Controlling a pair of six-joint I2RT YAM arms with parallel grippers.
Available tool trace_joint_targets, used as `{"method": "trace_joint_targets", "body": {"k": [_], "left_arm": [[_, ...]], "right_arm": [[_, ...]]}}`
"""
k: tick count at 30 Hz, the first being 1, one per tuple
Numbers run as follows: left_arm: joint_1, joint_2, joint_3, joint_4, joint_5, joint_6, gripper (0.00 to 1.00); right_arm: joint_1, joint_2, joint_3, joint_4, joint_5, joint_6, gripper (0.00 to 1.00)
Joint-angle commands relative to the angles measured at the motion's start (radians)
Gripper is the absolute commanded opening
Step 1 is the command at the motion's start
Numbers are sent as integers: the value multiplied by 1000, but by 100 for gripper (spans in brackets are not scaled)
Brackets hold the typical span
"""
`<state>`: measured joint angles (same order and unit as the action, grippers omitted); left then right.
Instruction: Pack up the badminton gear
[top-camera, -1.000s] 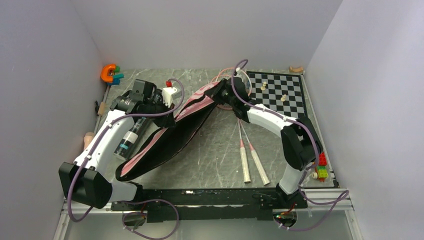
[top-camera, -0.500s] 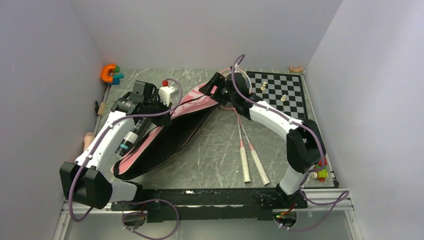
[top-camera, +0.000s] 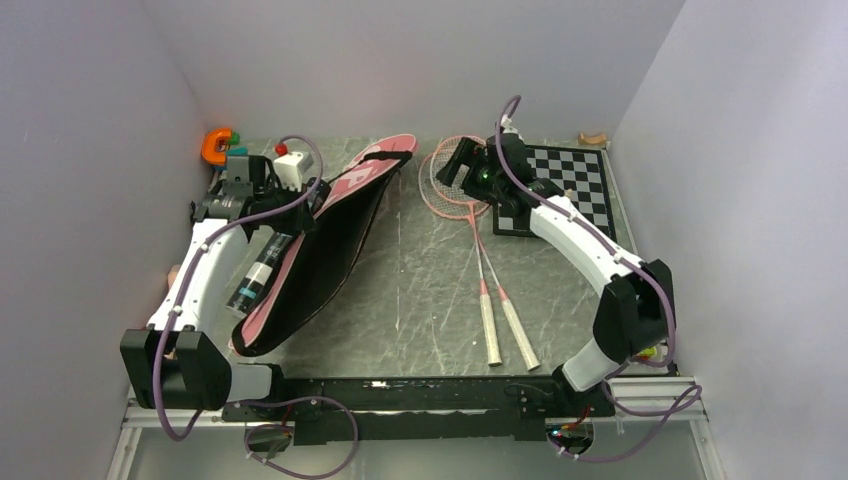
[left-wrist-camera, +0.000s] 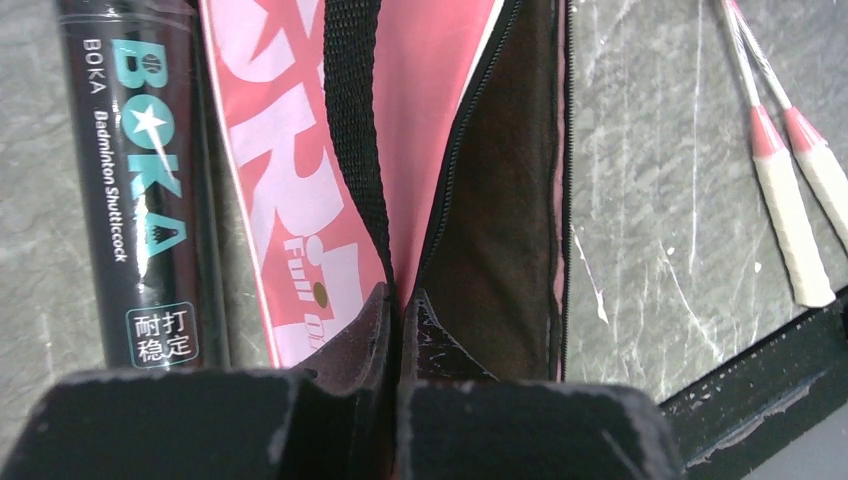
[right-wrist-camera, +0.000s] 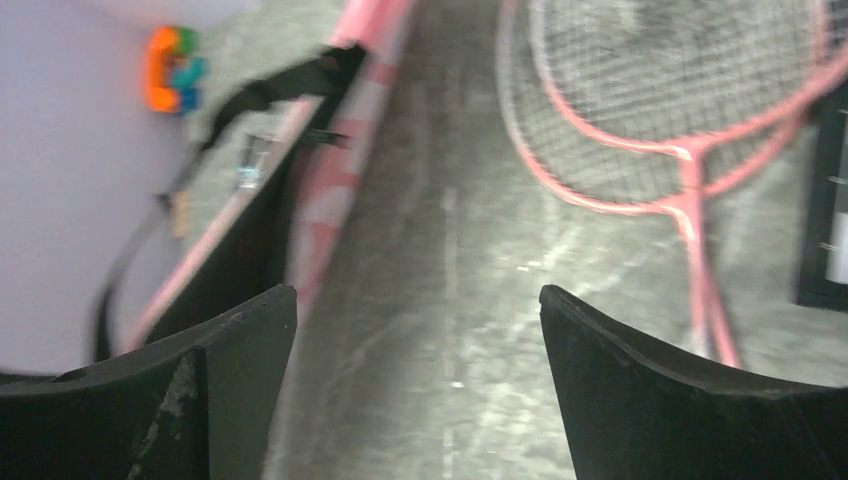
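The pink racket bag (top-camera: 345, 205) lies open on the left half of the table, its dark inside (left-wrist-camera: 500, 200) showing. My left gripper (top-camera: 300, 196) is shut on the bag's upper edge by the black strap (left-wrist-camera: 352, 120); the fabric sits pinched between the jaws (left-wrist-camera: 400, 296). The black tube (top-camera: 260, 270) lies along the bag's left side (left-wrist-camera: 140, 180). Two pink-and-white rackets (top-camera: 487, 270) lie in the middle, heads (right-wrist-camera: 650, 90) at the back. My right gripper (top-camera: 453, 168) hangs open over the racket heads with nothing between its fingers (right-wrist-camera: 420, 310).
A chessboard (top-camera: 565, 180) with pale pieces lies at the back right, next to the racket heads. An orange and teal toy (top-camera: 220, 146) sits in the back left corner. Small coloured bricks (top-camera: 646, 348) rest at the right edge. Walls stand close on three sides.
My right gripper has opened, let go of the bag's far end and pulled back right over the racket heads. The left gripper has dragged the bag's edge to the left, and the bag lies straighter.
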<state>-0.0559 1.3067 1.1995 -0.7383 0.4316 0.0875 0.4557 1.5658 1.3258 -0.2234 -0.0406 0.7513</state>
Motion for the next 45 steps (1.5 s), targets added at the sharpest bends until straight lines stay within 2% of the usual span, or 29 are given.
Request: {"method": "trace_joint_targets", "body": {"k": [1, 8, 18, 27, 31, 45], "left_arm": [[38, -8, 27, 82, 38, -32, 0], [43, -14, 25, 114, 38, -38, 0], [44, -33, -3, 137, 76, -35, 0], [42, -39, 3, 104, 102, 0, 0], [43, -44, 16, 75, 98, 24, 0], [42, -58, -15, 71, 90, 57, 0]], "right_arm": [[-6, 63, -8, -162, 156, -124, 93], [-6, 131, -131, -148, 266, -138, 79], [3, 101, -262, -104, 266, -126, 67], [25, 118, -304, -67, 254, -99, 57], [28, 140, -302, -63, 255, -96, 49], [127, 198, -275, -25, 304, -107, 40]]}}
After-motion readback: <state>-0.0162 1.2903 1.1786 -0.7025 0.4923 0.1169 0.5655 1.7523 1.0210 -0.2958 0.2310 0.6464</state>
